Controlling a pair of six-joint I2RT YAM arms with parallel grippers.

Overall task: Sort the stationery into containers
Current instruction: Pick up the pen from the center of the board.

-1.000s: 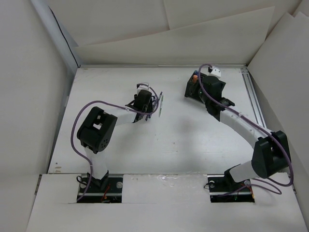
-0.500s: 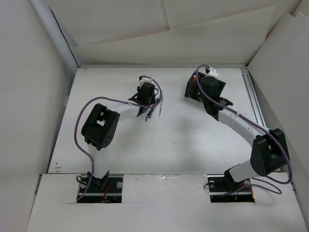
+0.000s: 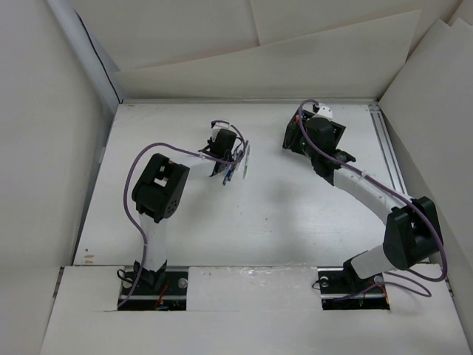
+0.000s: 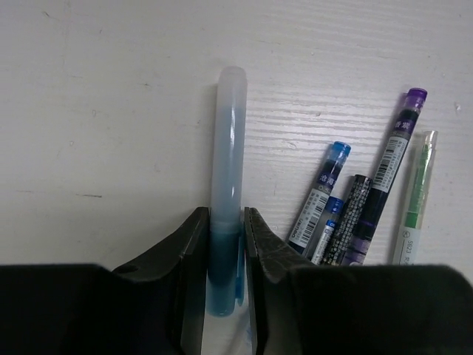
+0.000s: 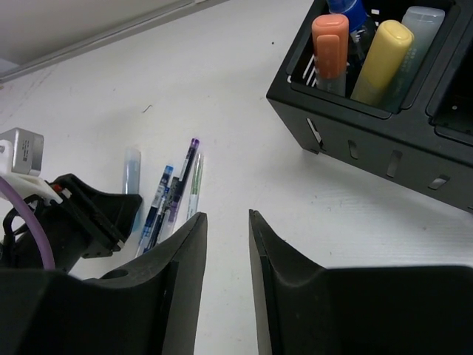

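Pens, black box on white table

Pens, right of left wrist view: white barcode labels present; print too small to read.

- The left arm is folded at the elbow, its forearm reaching forward and to the right.
- The left tool sits low, its fingers pressed on both sides of a pale blue pen.
- The right arm is stretched far forward.
- The right tool is tilted, its jaws narrowly parted with nothing between them.
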